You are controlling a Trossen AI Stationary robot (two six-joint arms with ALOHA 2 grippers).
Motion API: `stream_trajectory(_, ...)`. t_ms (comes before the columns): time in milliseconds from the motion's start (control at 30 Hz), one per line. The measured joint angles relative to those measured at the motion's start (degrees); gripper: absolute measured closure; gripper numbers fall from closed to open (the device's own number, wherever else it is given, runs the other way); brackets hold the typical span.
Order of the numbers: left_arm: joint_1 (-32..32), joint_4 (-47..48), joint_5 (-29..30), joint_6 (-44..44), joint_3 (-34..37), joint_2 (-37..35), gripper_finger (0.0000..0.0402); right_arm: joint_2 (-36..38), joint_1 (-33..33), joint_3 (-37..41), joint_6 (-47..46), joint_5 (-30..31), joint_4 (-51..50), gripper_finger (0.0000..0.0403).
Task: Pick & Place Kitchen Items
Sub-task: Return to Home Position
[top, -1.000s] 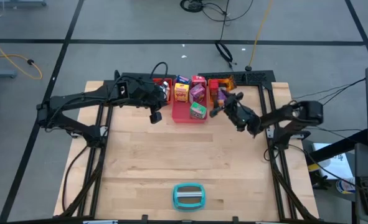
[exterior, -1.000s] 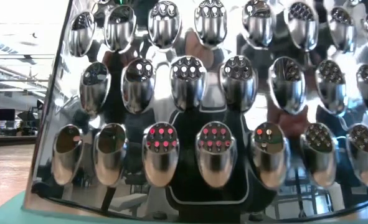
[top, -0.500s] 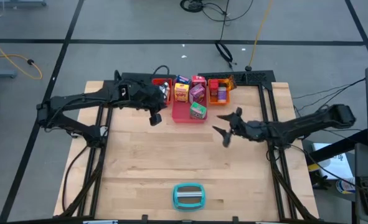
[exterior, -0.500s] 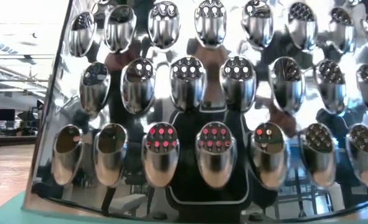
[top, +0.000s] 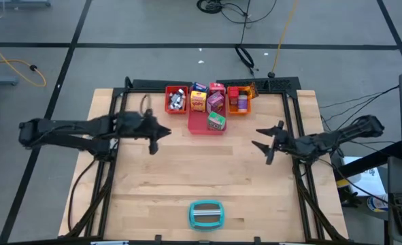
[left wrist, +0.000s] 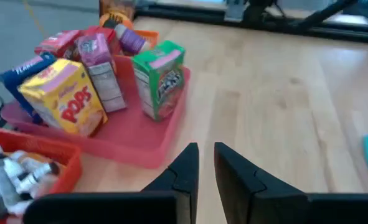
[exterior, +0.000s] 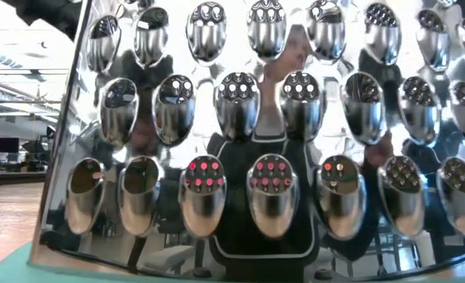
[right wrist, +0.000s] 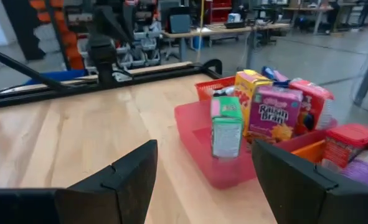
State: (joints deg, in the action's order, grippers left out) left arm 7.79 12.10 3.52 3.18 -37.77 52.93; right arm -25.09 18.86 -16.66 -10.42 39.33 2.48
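Cardboard boxes make up most of the kitchen items (top: pixel 207 102). A green box (left wrist: pixel 160 78), a yellow box (left wrist: pixel 64 99) and a pink-purple box (right wrist: pixel 276 115) stand upright in the pink tray (left wrist: pixel 140 142), the green one nearest the rim that faces the middle of the table. Small pale bottles (left wrist: pixel 12 174) lie in the red tray (left wrist: pixel 62 163) just beside it, and a red-lidded tub (right wrist: pixel 349 143) sits in the orange tray (right wrist: pixel 303 151) on the other side. All three trays line the far edge of the table (top: pixel 187 170), and the high view shows no item but the grater loose on the wood.

The left gripper (left wrist: pixel 206 152) hangs over bare wood near the pink tray, its fingers drawn almost together with nothing between them. The right gripper (right wrist: pixel 202 158) hangs on the trays' other side, fingers spread wide and empty. A teal-and-grey grater (top: pixel 205 213) lies at the near edge, and its perforated metal fills the low view.

The sorting looks finished, with only the arms' way home left. The likeliest mishap is a low sweep of the left arm clipping the pink tray's rim and toppling the narrow green box, or the right gripper's spread fingers catching the orange tray
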Motion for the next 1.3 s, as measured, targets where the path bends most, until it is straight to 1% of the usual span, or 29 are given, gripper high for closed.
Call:
stream_trajectory(167,-2.3,-9.7,4.1,1.7,13.4,-13.2,0.035,9.2,1.7,4.4,-0.3,-0.2,-0.7,0.0152)
stream_trajectory(300,-3.6,-15.1,4.2,3.0,21.7,-21.7,0.035,14.9,3.1,5.1,-0.5,-1.9,-6.1,0.0152)
stream_trajectory(433,-4.7,-18.3,4.2,3.9,28.9,-28.2,0.035,19.5,4.6,5.1,-0.8,-2.2,-11.1,0.0152)
stream_trajectory(567,-5.1,-24.7,5.6,7.2,36.4,-33.3,0.035,23.1,5.8,5.2,0.5,-5.3,-13.8,0.0152)
stream_trajectory(633,-5.4,-22.6,6.5,8.4,37.1,-34.6,0.035,24.4,6.1,5.2,0.6,-6.4,-14.8,0.0152)
stream_trajectory(700,-5.8,-22.3,8.3,9.6,37.1,-34.7,0.035,25.0,6.5,5.1,0.6,-6.5,-16.1,0.0152)
stream_trajectory(800,-6.0,-22.0,11.4,8.4,37.1,-34.6,0.035,24.9,6.7,5.1,0.6,-6.9,-18.7,0.0152)
stream_trajectory(867,-6.0,-21.9,11.6,8.4,37.1,-34.6,0.035,24.9,6.8,5.2,0.3,-8.1,-19.3,0.0152)
stream_trajectory(933,-6.0,-21.9,11.6,9.1,37.1,-34.6,0.035,24.9,6.7,5.2,0.5,-9.7,-17.0,0.0152)
stream_trajectory(1000,-6.0,-21.8,11.6,9.1,37.1,-34.6,0.035,24.9,6.8,5.1,0.6,-9.6,-15.1,0.0152)
stream_trajectory(1300,-6.0,-21.8,11.6,9.0,37.1,-34.6,0.035,24.7,6.7,5.1,0.6,-9.4,-14.8,0.0151)
